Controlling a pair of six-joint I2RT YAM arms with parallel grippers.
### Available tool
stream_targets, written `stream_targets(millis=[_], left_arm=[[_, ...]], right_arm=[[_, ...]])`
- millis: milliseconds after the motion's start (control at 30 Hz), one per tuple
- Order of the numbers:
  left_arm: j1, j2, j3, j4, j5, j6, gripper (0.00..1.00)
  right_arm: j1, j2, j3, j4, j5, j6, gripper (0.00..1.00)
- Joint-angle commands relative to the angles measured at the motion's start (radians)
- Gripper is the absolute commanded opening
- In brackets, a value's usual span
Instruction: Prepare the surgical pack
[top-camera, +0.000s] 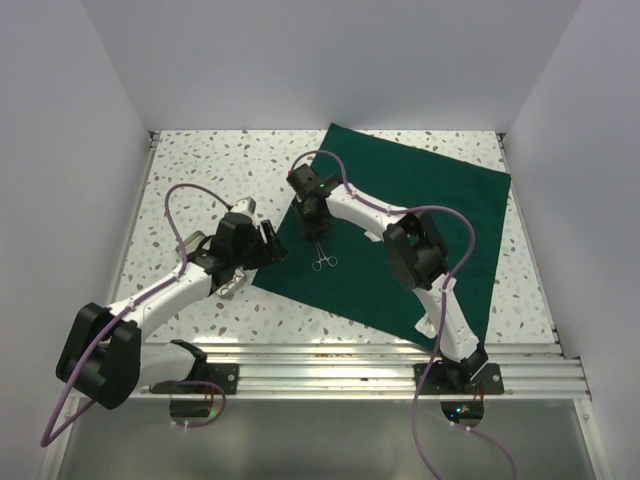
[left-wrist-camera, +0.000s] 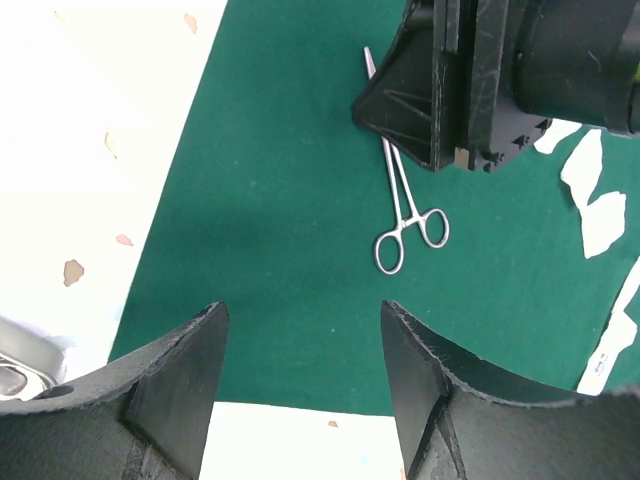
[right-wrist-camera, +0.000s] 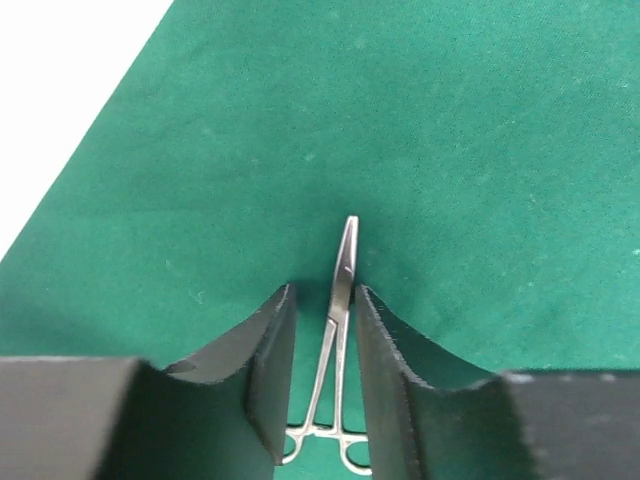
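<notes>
The forceps (top-camera: 322, 258) lie on the green drape (top-camera: 430, 200), close to its left edge. Their long axis runs near-to-far, with the 2 ring handles toward the arm bases and the tips pointing away. The top view hides the tips under the right gripper (top-camera: 316, 236). The right wrist view shows them, with 1 finger on each side of the shaft, jaws apart and unclamped. The left gripper (top-camera: 272, 245) is at the drape's left edge, jaws wide apart.

White arms (top-camera: 170, 290), black joints (top-camera: 100, 355), purple cables (top-camera: 186, 187), black jaws.
</notes>
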Motion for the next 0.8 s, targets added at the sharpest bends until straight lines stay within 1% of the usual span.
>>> stream_targets(millis=[0, 33, 167, 233, 267, 333, 467, 633, 733, 767], left_arm=[[0.010, 0.003, -0.006, 0.049, 0.025, -0.003, 0.66], [0.010, 0.006, -0.005, 0.052, 0.033, 0.000, 0.66], [0.010, 0.032, -0.003, 0.088, 0.088, 0.014, 0.66], [0.010, 0.049, -0.009, 0.144, 0.143, 0.020, 0.66], [0.010, 0.072, -0.009, 0.170, 0.175, 0.020, 0.66], [0.010, 0.097, -0.011, 0.204, 0.211, 0.018, 0.66], [0.010, 0.182, -0.016, 0.331, 0.298, 0.008, 0.67], [0.008, 0.296, -0.003, 0.456, 0.349, -0.025, 0.67], [0.007, 0.386, -0.008, 0.606, 0.398, -0.072, 0.66], [0.002, 0.399, -0.011, 0.631, 0.400, -0.089, 0.66]], right_arm=[[0.002, 0.037, 0.032, -0.045, 0.018, -0.008, 0.32], [0.002, 0.037, 0.032, -0.051, 0.022, -0.005, 0.25], [0.003, 0.010, 0.019, -0.051, 0.048, 0.009, 0.12], [0.002, -0.021, 0.009, -0.042, 0.067, 0.012, 0.06], [0.002, -0.033, 0.006, -0.036, 0.077, 0.012, 0.01], [0.002, -0.070, -0.014, -0.015, 0.082, 0.008, 0.00], [0.000, -0.150, -0.080, 0.047, 0.073, 0.001, 0.00], [-0.006, -0.211, -0.161, 0.105, 0.044, 0.008, 0.00], [-0.011, -0.250, -0.212, 0.148, 0.011, 0.017, 0.00], [-0.015, -0.254, -0.221, 0.157, 0.001, 0.023, 0.00]])
